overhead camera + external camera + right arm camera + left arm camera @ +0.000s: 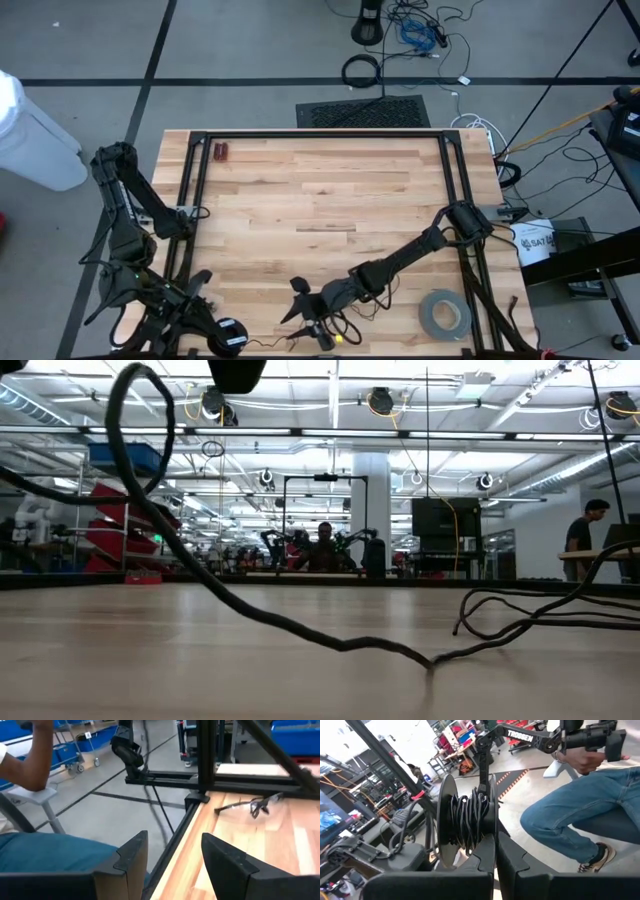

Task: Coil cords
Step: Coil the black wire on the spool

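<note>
cords [467, 822]: 1, wound on spool | L tool [495, 862]: clamped on spool's rim | R tool [172, 857]: 1, jaws apart, empty

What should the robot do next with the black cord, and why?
Probably bring the open right gripper down onto the loose cord on the table, because the shut left gripper holds a spool only partly wound.

A grey concrete floor [250, 40] marked with dark tape lines [200, 81] surrounds the wooden table [330, 200]. A black mat [363, 112] lies past its far edge. Beyond, a white pillar [370, 500] stands under ceiling strip lights [560, 480], near red shelving [120, 530].
</note>
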Controlling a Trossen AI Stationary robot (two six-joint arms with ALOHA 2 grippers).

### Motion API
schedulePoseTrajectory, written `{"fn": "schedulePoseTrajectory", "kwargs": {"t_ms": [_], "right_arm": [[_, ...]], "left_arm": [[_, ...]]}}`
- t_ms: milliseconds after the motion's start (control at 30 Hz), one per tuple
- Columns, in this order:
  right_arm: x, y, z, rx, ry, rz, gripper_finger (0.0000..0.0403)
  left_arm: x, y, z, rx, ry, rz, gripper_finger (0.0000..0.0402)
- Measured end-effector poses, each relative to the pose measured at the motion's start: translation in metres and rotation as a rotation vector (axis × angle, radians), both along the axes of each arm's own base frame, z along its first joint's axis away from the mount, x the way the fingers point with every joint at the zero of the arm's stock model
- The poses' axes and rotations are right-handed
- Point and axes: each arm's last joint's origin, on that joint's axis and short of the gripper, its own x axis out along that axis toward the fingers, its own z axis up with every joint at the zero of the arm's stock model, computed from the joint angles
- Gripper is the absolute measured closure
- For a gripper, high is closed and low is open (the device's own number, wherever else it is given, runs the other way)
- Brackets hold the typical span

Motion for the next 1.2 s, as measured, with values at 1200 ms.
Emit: {"fn": "schedulePoseTrajectory", "kwargs": {"t_ms": [1200], "right_arm": [[-0.016, -0.018, 0.018, -0.09, 0.21, 0.134, 0.0326]], "left_arm": [[0.038, 0.024, 0.007, -0.026, -0.063, 0.109, 0.0398]]}}
